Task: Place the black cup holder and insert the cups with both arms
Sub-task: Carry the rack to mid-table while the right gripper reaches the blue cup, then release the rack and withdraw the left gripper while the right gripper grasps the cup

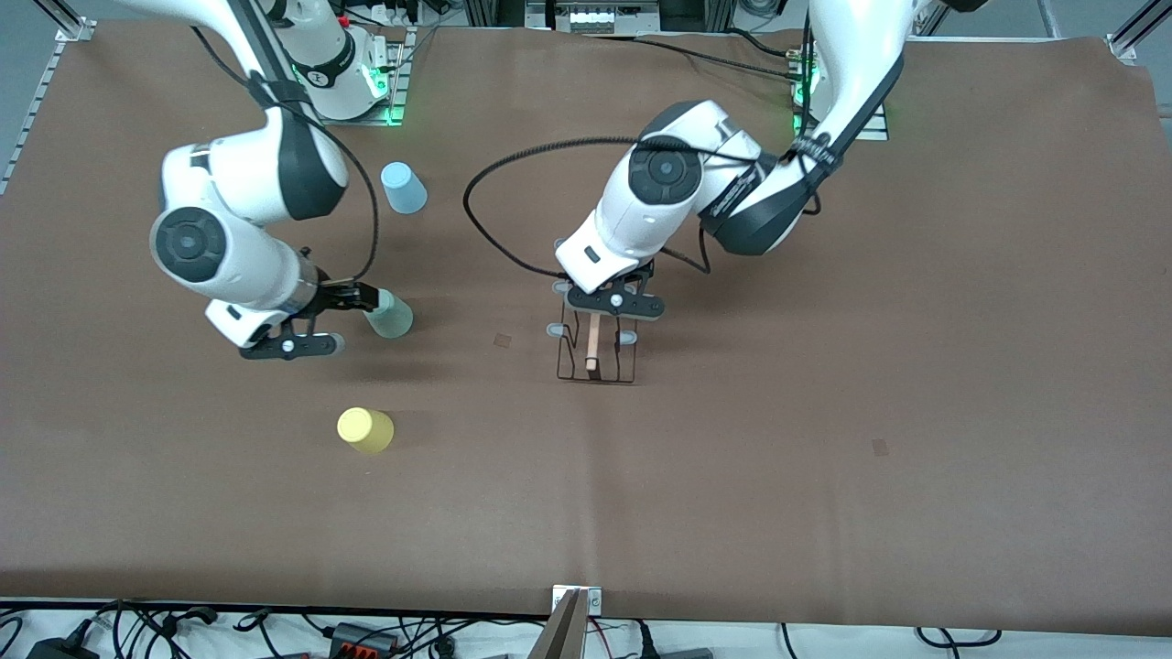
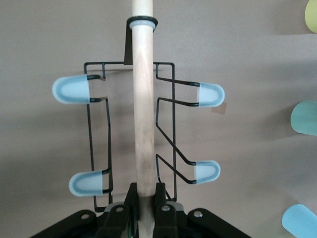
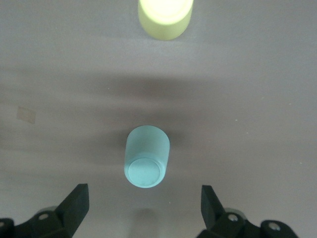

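Black cup holder (image 1: 597, 352) hangs over the brown surface (image 1: 824, 412) near its middle, the thin wire base clear of the cloth and the pale wooden rod handle (image 2: 143, 114) running along its top. Four of its pale-tipped prongs (image 2: 74, 89) show in the left wrist view, two on each side of the rod. The left gripper (image 1: 612, 307) holds the holder up, jaws closed tight around the rod at one end.

Three cups stand upside down toward the right arm's end of the surface, well apart from the holder. The light blue cup (image 1: 404, 188) is farthest from the front camera, the yellow cup (image 1: 365, 430) nearest, and the pale green cup (image 1: 390, 313) between them. The right gripper (image 1: 352, 316) hangs well above the pale green cup with its jaws spread wide and holding nothing; in the right wrist view the cup sits between the two black fingers (image 3: 74, 203), clear of both.
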Robot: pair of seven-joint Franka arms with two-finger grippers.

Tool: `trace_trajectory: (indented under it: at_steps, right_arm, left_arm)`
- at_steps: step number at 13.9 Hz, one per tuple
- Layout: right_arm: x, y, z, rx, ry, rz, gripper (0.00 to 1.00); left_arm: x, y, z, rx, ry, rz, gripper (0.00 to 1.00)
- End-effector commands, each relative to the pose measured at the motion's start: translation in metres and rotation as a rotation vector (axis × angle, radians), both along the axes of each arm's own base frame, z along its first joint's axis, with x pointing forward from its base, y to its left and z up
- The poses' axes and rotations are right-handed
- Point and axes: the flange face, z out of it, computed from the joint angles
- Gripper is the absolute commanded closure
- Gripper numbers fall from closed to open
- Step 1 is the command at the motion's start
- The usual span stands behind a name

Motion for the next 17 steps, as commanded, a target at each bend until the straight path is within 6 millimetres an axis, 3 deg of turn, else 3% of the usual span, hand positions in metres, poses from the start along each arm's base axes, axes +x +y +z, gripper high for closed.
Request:
trace_trajectory:
  at_steps: [1, 5, 7, 8, 9, 10, 11, 12, 13, 14, 17]
  right_arm:
    - [-0.003, 0.004, -0.023, 0.004, 0.025, -0.008, 0.00]
    - [-0.006, 0.014, -0.050, 0.005, 0.046, -0.012, 0.00]
    - [-0.009, 0.018, -0.064, 0.005, 0.058, -0.011, 0.00]
    - [-0.011, 0.016, -0.073, 0.004, 0.061, -0.014, 0.00]
    - [-0.014, 0.016, -0.080, 0.004, 0.056, -0.012, 0.00]
    - [-0.019, 0.015, -0.088, 0.004, 0.053, -0.012, 0.00]
    - [-0.023, 0.013, -0.094, 0.004, 0.051, -0.012, 0.00]
    - [-0.025, 0.012, -0.097, 0.003, 0.054, -0.013, 0.00]
    - [-0.026, 0.010, -0.096, 0.002, 0.057, -0.015, 0.00]
    - [-0.026, 0.009, -0.095, 0.001, 0.060, -0.018, 0.00]
    - [-0.029, 0.006, -0.102, -0.001, 0.066, -0.022, 0.00]
  left_arm:
    - [-0.004, -0.022, -0.003, 0.032, -0.057, -0.014, 1.00]
    - [-0.008, -0.027, -0.026, 0.049, -0.019, 0.032, 0.92]
    - [-0.008, -0.027, -0.025, 0.045, -0.013, 0.036, 0.80]
    - [-0.004, -0.023, -0.021, 0.043, -0.017, 0.043, 0.69]
    - [-0.002, -0.020, -0.017, 0.041, -0.020, 0.048, 0.44]
    - [-0.001, -0.017, -0.008, 0.044, -0.029, 0.047, 0.41]
    - [0.002, -0.009, -0.001, 0.054, -0.020, 0.061, 0.06]
    - [0.003, 0.001, 0.017, 0.076, -0.023, 0.063, 0.00]
    - [0.012, 0.021, 0.034, 0.097, -0.025, 0.078, 0.00]
    - [0.029, 0.055, 0.050, 0.117, -0.015, 0.116, 0.00]
    - [0.052, 0.121, 0.072, 0.155, 0.015, 0.098, 0.00]
